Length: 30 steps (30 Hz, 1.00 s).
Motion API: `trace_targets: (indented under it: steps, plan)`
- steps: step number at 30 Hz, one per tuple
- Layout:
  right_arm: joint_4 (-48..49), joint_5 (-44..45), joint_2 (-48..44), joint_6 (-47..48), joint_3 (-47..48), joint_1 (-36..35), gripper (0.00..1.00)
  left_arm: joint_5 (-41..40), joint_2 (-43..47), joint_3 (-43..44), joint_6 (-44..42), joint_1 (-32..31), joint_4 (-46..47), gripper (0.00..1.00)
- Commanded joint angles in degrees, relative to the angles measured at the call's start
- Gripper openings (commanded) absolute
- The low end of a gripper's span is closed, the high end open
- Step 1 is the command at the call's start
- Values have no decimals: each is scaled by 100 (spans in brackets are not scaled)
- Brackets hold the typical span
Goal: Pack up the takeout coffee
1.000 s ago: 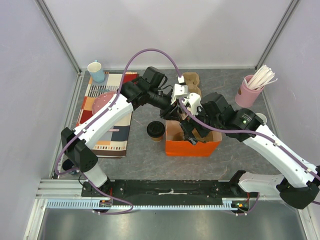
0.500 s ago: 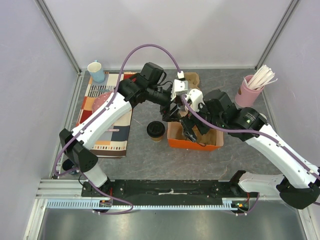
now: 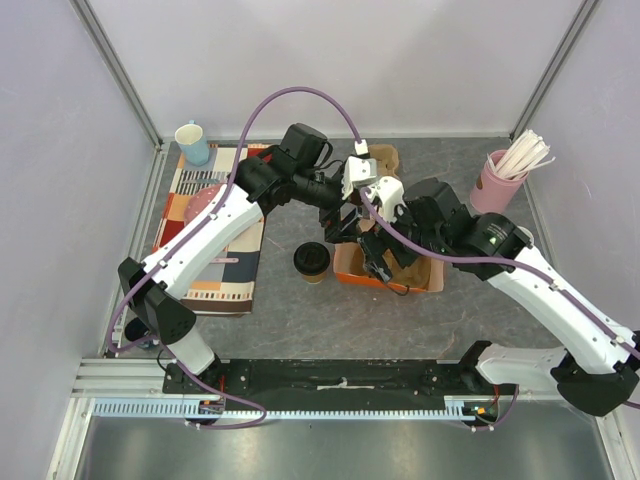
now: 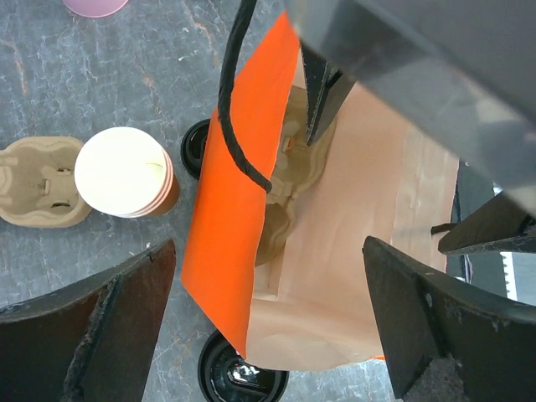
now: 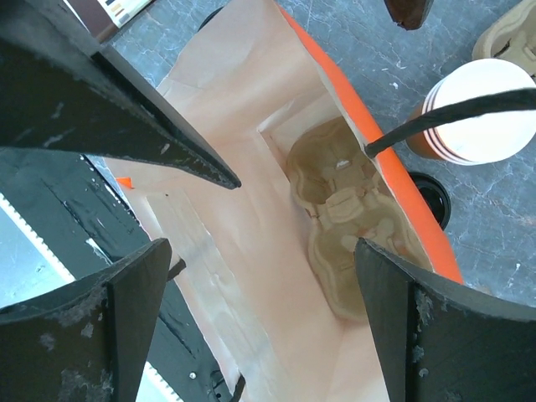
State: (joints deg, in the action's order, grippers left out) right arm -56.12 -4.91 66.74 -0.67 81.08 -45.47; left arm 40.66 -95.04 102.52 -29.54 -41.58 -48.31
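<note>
Overhead, left gripper [image 4: 268,247] and right gripper [image 5: 261,243] gape above orange bag [image 4: 224,213] — takeout coffee [image 3: 312,259] beside it.

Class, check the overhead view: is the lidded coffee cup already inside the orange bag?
No, the takeout coffee stands on the table just left of the orange bag, outside it.

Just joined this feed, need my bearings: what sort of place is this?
Probably a lab test cell staged as a café takeout counter: aluminium-framed blank walls, an orange paper bag holding a pulp cup carrier, a lidded coffee cup beside it.
</note>
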Motion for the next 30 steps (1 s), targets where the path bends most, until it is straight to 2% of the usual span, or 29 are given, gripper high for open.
trace_targets:
  steps: [1, 10, 20, 23, 25, 27, 29, 30]
  plan:
    - [409, 200, 41, 23, 356, 3, 98, -155, 56, -30, 176, -25, -29, 99]
    - [224, 675, 190, -30, 532, 47, 98, -559, -84, -48, 510, -25, 410, 99]
    - [22, 201, 664, -101, 831, 679, 94, -543, -225, 119, 704, 71, 569, 99]
    - [-31, -36, 735, 13, 778, 715, 93, -507, -242, 110, 765, 142, 613, 87]
    - [-74, -54, 709, 32, 726, 724, 93, -507, -278, 84, 748, 168, 613, 67]
    - [-154, -133, 612, 205, 690, 724, 95, -507, -322, 49, 748, 212, 613, 52]
    - [-189, -387, 481, 312, 664, 733, 95, -454, -330, 49, 757, 221, 613, 44]
    - [-198, -484, 428, 400, 655, 733, 95, -428, -348, 40, 757, 221, 621, 34]
